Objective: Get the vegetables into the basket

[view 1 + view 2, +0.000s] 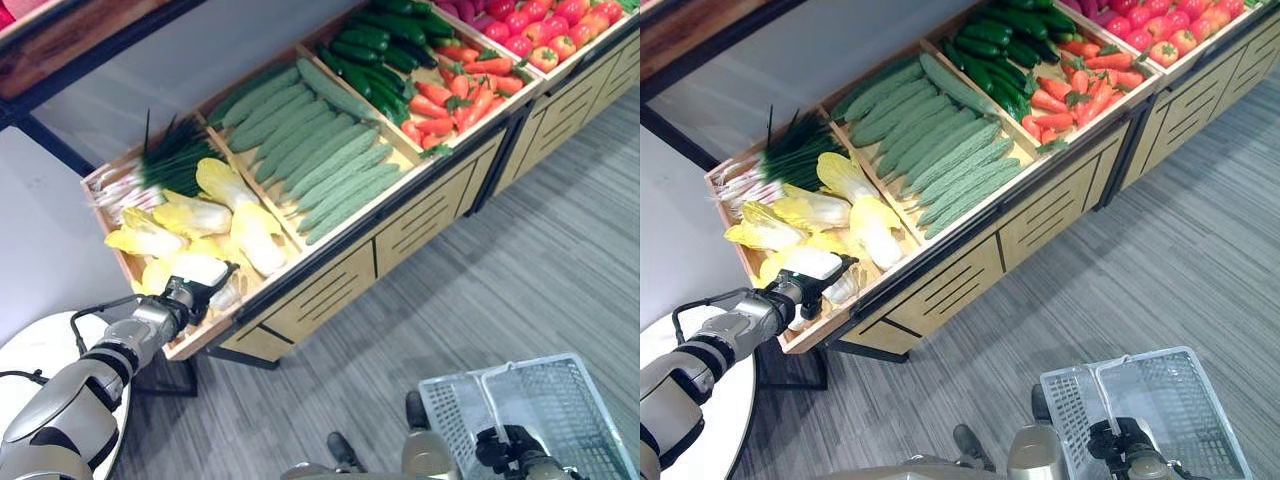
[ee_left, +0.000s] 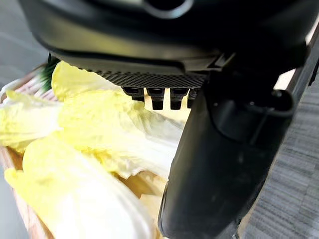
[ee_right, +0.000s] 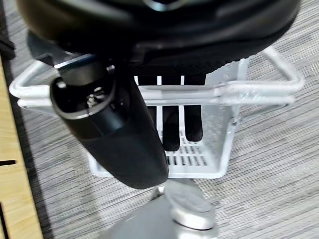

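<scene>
We are at the picking step: our left hand [image 1: 195,291] is reaching into the near corner of the produce shelf [image 1: 330,262], in the compartment of pale yellow cabbages [image 1: 215,222]. In the left wrist view its fingers [image 2: 157,95] lie over a cabbage [image 2: 114,129] with the thumb alongside it, but the hold is still open, so we judge the grasp as only starting. Our left arm is stretched out and up from the lower left, the wrist level with the shelf's front edge.

Our right hand [image 1: 508,448] is low at the right, curled round the handle [image 3: 239,92] of the white plastic basket [image 1: 570,400], which hangs over the grey floor [image 1: 520,260], well apart from the shelf. Through the mesh the basket looks empty, so no vegetable is in it yet.

Further along the shelf lie spring onions [image 1: 165,160], long pale cucumbers [image 1: 320,155], dark cucumbers [image 1: 375,45], carrots [image 1: 455,95] and red tomatoes [image 1: 550,35].

Next we need a firm close round one cabbage, a lift clear of its neighbours, then a swing across to the basket, or the basket brought nearer. The rounded, leafy head could slip.
</scene>
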Available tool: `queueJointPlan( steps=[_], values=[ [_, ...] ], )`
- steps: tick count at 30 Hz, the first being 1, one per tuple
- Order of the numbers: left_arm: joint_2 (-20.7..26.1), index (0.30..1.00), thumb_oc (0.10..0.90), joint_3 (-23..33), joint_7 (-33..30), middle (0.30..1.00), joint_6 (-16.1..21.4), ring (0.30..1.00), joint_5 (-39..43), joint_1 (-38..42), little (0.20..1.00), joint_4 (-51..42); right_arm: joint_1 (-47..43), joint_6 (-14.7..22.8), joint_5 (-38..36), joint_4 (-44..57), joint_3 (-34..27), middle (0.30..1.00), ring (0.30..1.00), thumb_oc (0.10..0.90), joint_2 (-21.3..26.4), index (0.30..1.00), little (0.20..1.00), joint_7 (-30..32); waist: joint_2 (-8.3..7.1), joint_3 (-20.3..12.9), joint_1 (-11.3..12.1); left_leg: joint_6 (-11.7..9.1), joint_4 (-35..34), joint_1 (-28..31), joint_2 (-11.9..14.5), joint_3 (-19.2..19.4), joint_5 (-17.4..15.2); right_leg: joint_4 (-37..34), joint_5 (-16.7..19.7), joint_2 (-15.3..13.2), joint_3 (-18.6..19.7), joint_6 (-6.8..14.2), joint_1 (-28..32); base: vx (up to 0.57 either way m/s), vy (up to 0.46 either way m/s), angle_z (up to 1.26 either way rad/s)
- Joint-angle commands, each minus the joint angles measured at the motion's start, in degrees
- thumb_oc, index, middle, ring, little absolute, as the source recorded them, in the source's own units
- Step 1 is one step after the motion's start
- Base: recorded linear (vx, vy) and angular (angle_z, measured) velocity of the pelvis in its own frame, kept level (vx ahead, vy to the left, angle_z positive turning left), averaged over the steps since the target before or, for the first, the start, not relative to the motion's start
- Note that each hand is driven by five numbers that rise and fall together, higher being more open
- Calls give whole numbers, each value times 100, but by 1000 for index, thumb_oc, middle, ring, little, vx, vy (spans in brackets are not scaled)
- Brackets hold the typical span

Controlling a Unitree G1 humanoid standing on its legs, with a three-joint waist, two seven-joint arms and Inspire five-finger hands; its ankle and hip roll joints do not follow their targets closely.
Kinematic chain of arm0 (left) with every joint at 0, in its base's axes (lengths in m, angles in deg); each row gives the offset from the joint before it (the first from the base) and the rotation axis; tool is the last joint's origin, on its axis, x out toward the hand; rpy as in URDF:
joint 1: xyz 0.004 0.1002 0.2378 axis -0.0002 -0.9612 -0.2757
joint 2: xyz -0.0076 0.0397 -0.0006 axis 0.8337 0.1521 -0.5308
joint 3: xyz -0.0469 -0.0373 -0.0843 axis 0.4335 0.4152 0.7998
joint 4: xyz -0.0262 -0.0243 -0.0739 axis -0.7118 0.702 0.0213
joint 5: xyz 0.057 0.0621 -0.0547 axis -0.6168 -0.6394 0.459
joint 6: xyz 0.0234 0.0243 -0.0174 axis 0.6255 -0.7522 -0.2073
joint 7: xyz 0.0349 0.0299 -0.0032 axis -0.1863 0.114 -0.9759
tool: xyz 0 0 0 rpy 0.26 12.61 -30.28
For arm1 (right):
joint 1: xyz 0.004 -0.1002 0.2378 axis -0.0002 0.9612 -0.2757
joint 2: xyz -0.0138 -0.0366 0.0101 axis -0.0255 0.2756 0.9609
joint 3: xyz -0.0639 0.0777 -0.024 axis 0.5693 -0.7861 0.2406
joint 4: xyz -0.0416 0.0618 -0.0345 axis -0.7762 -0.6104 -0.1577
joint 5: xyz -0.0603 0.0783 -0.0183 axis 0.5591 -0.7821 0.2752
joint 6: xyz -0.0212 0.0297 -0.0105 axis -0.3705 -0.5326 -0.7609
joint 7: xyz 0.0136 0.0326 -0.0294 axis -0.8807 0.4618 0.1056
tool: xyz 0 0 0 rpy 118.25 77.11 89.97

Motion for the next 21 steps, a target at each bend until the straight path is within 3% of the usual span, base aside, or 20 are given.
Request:
queueJointPlan(
  steps=[1,8,12,14,15,16,21],
  values=[
    [483,1000,900,336,-145,1000,-519,1000,-39,1146,1000,423,-221,108,-193,-133,268,300,300,400,-285,300,300,-12,-220,200,-15,-153,12,48,-153,-193,-356,186,-526,-275,135,543,47,-52,-37,-8],
    [659,1000,900,374,-466,1000,-652,1000,60,1491,1000,697,-419,177,-277,76,523,300,300,400,-259,300,300,-38,-424,420,33,-205,176,-534,-20,12,-273,219,-354,-197,352,509,-581,-35,-34,-16],
    [927,1000,900,360,-667,1000,-644,1000,220,1724,1000,757,-463,292,-394,335,759,300,300,400,-358,300,300,-61,-711,476,117,-235,305,-1070,92,182,-235,146,-171,-122,517,516,-1079,-12,-36,-29],
    [937,1000,900,358,-667,1000,-633,1000,240,1732,1000,738,-460,298,-404,340,770,300,300,400,-369,300,300,-56,-736,471,127,-238,333,-1114,101,195,-245,146,-165,-123,526,519,-1115,4,-10,-15],
    [947,893,824,320,-622,893,-595,893,267,1747,893,713,-447,303,-387,311,807,300,300,400,-393,300,300,-62,-787,443,136,-235,370,-1157,124,191,-267,133,-142,-120,541,517,-1142,7,-4,-4],
    [943,300,400,277,-585,300,-586,300,252,1752,300,718,-445,306,-382,291,828,300,300,400,-407,300,300,-70,-816,423,151,-233,395,-1167,130,202,-283,128,-138,-121,550,517,-1144,0,0,0],
    [857,300,400,246,-521,300,-541,300,202,1672,300,682,-351,321,-323,259,876,300,300,400,-440,300,300,-103,-887,355,194,-234,534,-1188,154,157,-354,144,-151,-148,520,519,-1119,0,0,0]
  ],
)
